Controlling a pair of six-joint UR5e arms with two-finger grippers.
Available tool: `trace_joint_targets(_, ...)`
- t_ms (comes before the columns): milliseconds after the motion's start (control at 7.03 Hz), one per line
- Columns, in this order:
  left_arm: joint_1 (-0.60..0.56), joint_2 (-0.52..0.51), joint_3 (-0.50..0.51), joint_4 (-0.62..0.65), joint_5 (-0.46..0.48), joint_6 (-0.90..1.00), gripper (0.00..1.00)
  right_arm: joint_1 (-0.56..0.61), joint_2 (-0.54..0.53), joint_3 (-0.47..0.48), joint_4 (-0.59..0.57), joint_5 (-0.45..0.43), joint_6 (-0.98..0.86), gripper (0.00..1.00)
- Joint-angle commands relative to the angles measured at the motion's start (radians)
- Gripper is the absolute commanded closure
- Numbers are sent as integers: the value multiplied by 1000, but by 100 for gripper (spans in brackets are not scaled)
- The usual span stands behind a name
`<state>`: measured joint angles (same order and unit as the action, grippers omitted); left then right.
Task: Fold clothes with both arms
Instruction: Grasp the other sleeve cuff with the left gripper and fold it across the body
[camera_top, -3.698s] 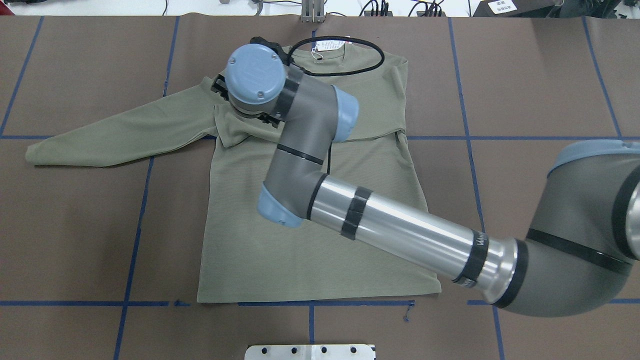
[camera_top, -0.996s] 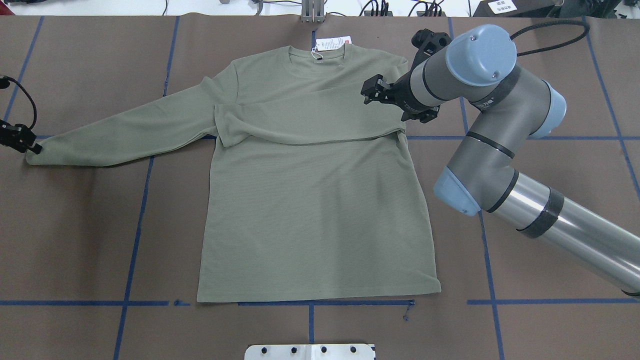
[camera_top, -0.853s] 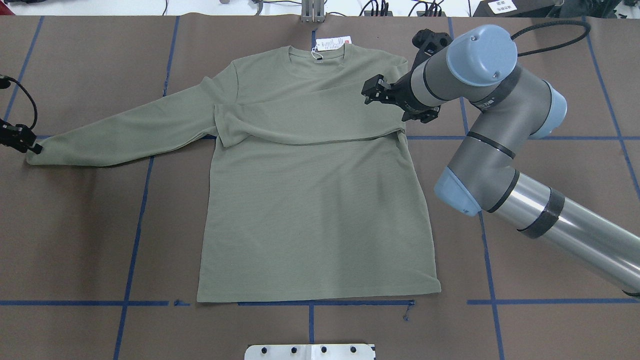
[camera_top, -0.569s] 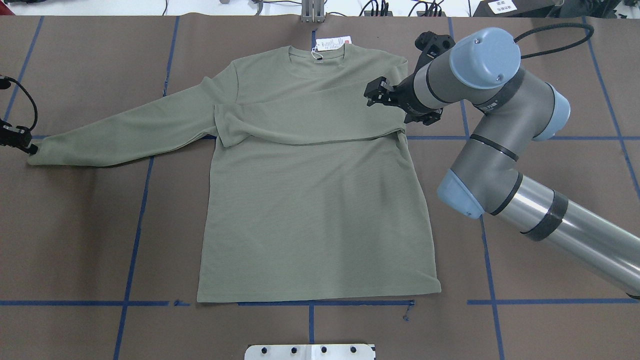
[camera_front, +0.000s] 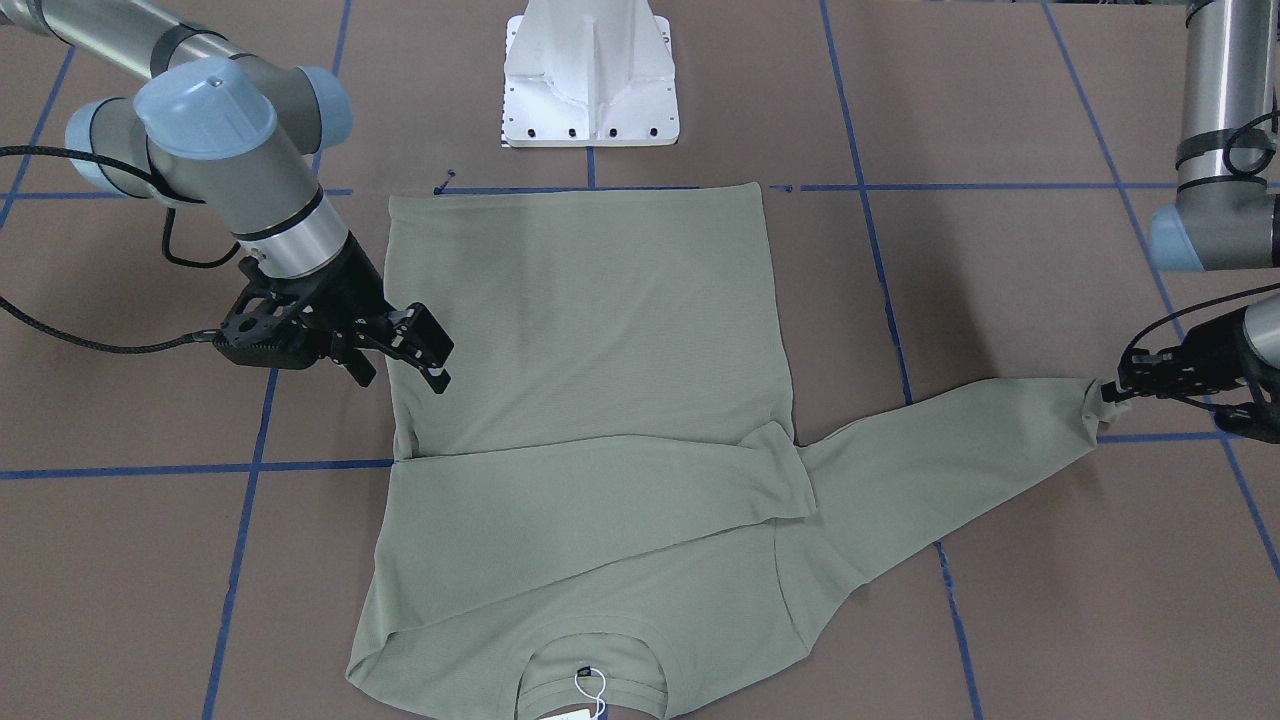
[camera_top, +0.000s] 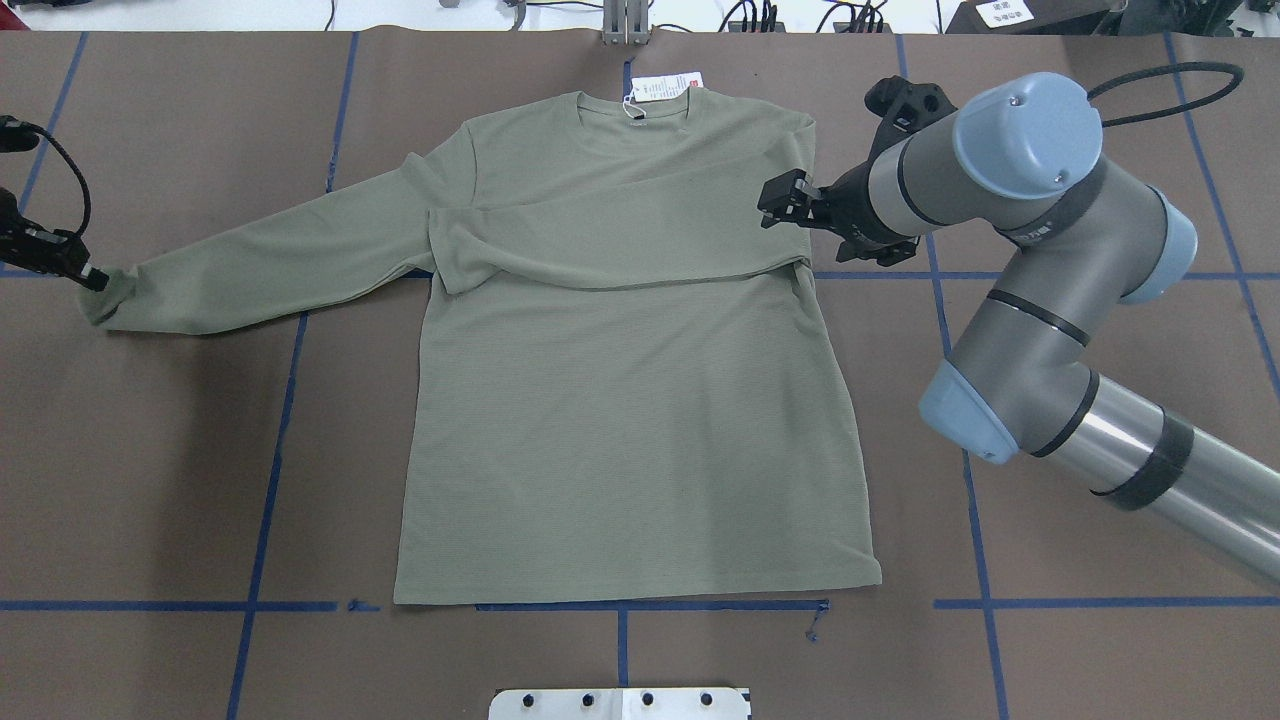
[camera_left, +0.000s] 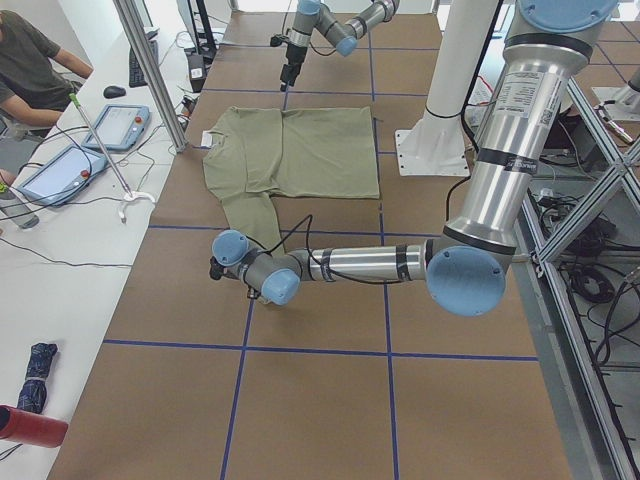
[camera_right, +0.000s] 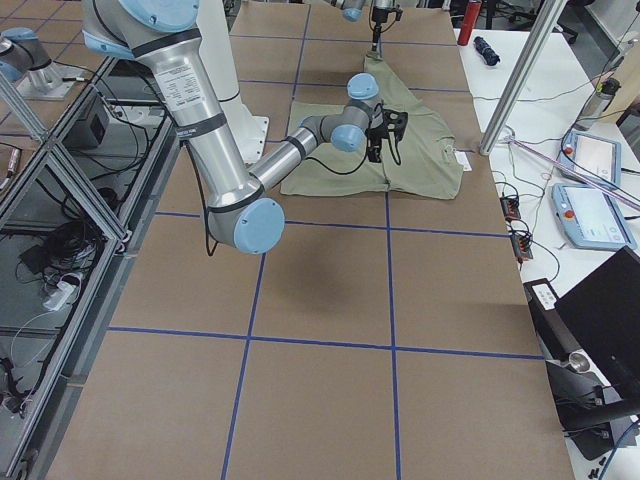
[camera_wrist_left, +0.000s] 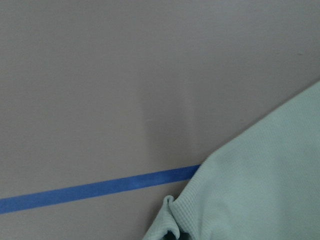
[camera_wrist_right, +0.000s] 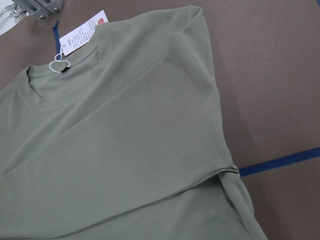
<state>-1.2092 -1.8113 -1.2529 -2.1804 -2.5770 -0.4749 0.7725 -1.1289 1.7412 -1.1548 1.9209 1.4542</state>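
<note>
The sage-green shirt (camera_top: 620, 420) lies flat on the brown table, neckline and white hang tag (camera_top: 665, 88) at the far edge. One sleeve is folded across the chest. The other sleeve stretches out to the left in the overhead view. My left gripper (camera_top: 92, 278) is shut on that sleeve's cuff, which is bunched and slightly raised; it also shows in the front view (camera_front: 1108, 392). The left wrist view shows the cuff (camera_wrist_left: 250, 200) over a blue tape line. My right gripper (camera_top: 778, 203) is open and empty, hovering at the shirt's right shoulder edge (camera_front: 408, 380).
The white pedestal base (camera_front: 590, 75) stands at the robot's side of the table. Blue tape lines (camera_top: 270, 450) grid the brown table cover. A side bench with tablets (camera_left: 60, 170) and a seated person (camera_left: 30, 60) lies beyond the shirt's neckline.
My right arm has pulled back from the folded sleeve to the shirt's right edge. My left gripper has come in, taken the outstretched cuff and drawn it slightly inward and up.
</note>
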Motion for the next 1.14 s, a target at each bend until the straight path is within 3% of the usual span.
trace_joint_targets(0,5,-14,-213,-2,-40,-271,100,25,-87,50,1,10,-53,0)
trace_joint_targets(142,29,-93,-270,-12,-38,-476,100,40,-116,64,1,24,-66,0)
trace_joint_targets(284,133,-182,-313,-12,-17,-686,100,50,-141,72,3,26,-66,0)
trace_joint_targets(569,345,-400,-298,-16,271,-969,100,60,-178,78,3,23,-67,0)
trace_joint_targets(711,408,-505,-214,-39,419,-1035,100,64,-189,78,3,21,-67,0)
trace_joint_targets(996,480,-746,157,-268,611,-1200,100,64,-198,80,3,20,-67,0)
